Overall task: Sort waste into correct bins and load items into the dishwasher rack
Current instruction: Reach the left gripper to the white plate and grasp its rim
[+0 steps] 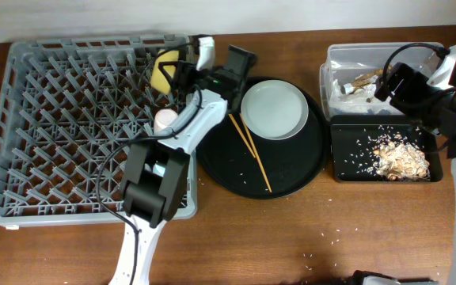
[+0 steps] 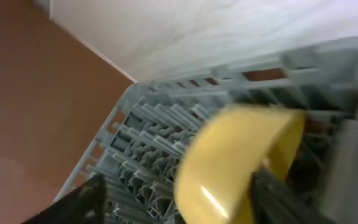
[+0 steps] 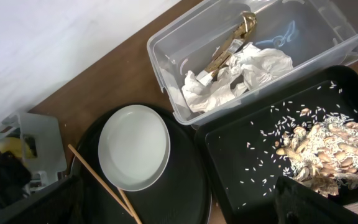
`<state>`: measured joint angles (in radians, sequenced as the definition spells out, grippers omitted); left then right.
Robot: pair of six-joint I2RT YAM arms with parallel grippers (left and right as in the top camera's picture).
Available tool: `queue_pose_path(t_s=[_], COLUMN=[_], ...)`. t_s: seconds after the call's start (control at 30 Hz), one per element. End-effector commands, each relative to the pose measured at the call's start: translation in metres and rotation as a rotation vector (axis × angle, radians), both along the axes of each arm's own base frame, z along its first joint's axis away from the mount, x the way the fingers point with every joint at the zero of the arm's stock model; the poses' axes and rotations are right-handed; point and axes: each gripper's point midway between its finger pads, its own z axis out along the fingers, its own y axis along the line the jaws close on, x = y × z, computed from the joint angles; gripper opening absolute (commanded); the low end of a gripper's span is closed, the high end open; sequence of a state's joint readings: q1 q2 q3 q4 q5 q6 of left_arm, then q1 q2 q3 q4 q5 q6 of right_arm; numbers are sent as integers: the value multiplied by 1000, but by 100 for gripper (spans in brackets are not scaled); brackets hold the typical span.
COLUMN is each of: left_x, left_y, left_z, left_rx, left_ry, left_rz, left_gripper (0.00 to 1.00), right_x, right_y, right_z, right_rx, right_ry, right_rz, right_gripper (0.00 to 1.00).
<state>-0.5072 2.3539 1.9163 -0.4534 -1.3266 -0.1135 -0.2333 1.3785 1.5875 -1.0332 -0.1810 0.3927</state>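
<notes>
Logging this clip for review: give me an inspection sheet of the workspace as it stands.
Surface: brown wooden table.
Job's things: yellow bowl at dishwasher rack corner; pink cup in rack, partly behind arm; plate and chopsticks on round black tray; napkins and wrapper in clear tub; food scraps in black rectangular tray; blue cup not seen.
Clutter: stray rice grains in black rectangular tray.
Tools: left tool fingers apart, bowl between them; right tool open, empty, over clear tub.
Cables: black cables along both arms.
Surroundings: white wall.
</notes>
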Motion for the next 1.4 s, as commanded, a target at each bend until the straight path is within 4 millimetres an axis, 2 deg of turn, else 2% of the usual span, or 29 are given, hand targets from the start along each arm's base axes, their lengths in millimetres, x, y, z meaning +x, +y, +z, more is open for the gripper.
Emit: queue_pose_path(t_s=[0.0, 0.13, 0.23, 0.3, 0.4, 0.5, 0.6, 0.67, 0.77, 0.87, 1.03, 1.37], left_x=[2, 5, 5, 6, -4, -28, -56, -71, -80, -78, -78, -75], left_y=[-10, -28, -42, -59, -107, -157, -190, -194, -186, -180, -181, -181], left_z=[-10, -18, -7, 6, 18, 27, 17, 6, -4, -6, -9, -46], left_rx=[-2, -19, -84, -193, -441, -667, -843, -917, -928, -902, -966, -1112], left_ry=[51, 135, 137, 157, 256, 364, 494, 563, 613, 608, 590, 569], left_rz=[-44, -139, -206, -314, -583, -837, -968, -951, -899, -872, -811, -614], left_gripper=[83, 84, 84, 84, 85, 86, 86, 86, 86, 86, 83, 77], right_x=[1, 1, 1, 1, 1, 1, 1, 1, 1, 2, 4, 6], right_y=[-2, -2, -1, 0, 2, 4, 4, 5, 8, 13, 20, 28], right_z=[2, 2, 2, 2, 3, 3, 3, 2, 3, 3, -2, -7], right_rx=[-2, -1, 4, 8, 16, 25, 25, 28, 40, 61, 62, 60], right_ry=[-5, -4, -5, -7, -9, -10, -9, -6, -10, -13, 5, 19], right_rz=[-10, -9, -4, 0, 7, 16, 16, 18, 30, 50, 68, 89], right_gripper=[99, 99, 99, 99, 99, 99, 98, 98, 98, 98, 98, 98])
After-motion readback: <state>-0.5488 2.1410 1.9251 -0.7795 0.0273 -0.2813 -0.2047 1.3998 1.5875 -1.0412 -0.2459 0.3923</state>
